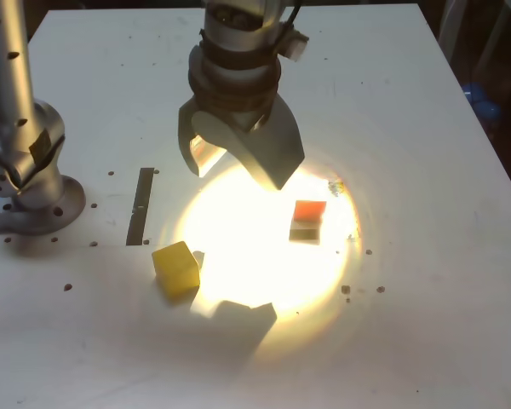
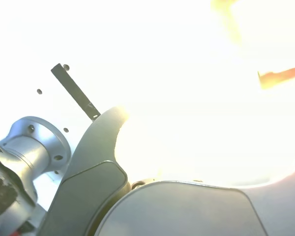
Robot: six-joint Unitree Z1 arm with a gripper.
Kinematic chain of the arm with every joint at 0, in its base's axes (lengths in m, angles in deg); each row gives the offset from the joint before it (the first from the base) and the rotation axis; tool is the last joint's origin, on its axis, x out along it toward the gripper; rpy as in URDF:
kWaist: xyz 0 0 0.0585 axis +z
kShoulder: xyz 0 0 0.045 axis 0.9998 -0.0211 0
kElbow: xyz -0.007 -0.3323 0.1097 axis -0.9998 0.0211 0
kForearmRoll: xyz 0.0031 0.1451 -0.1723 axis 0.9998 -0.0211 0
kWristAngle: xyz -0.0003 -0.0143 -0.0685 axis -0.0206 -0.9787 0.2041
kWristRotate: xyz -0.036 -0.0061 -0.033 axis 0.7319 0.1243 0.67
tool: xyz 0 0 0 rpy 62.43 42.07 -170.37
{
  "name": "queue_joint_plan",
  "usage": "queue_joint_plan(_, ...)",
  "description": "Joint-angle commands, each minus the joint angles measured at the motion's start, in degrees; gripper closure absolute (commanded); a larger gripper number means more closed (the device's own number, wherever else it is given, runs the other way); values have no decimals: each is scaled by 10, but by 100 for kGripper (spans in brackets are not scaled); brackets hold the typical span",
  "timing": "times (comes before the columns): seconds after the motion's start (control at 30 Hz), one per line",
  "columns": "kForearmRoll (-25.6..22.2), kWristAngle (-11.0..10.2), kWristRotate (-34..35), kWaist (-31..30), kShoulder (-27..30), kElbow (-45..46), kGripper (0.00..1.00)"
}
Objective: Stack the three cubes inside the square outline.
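In the exterior view my gripper (image 1: 236,166) hangs open above the table with nothing between its fingers. It casts a bright pool of light below. The orange-red cube (image 1: 309,209) sits on the right side of that pool, lower and right of the gripper. A darker face (image 1: 304,230) shows right under it; I cannot tell if this is the green cube. The yellow cube (image 1: 175,268) lies at the pool's lower left edge. Glare hides the square outline. The wrist view is washed out, showing both fingers (image 2: 96,157) and an orange edge (image 2: 282,74).
A narrow dark strip (image 1: 140,204) lies left of the light pool, also visible as the strip (image 2: 73,91) in the wrist view. The arm's metal base (image 1: 25,170) stands at the exterior view's left. Small screw holes dot the white table (image 1: 426,324).
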Motion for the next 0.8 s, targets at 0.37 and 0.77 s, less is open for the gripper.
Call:
queue_joint_plan(0.37, 39, 10, -39, -103, 29, 89, 1)
queue_joint_plan(0.77, 78, 33, -8, -177, 31, 139, 4)
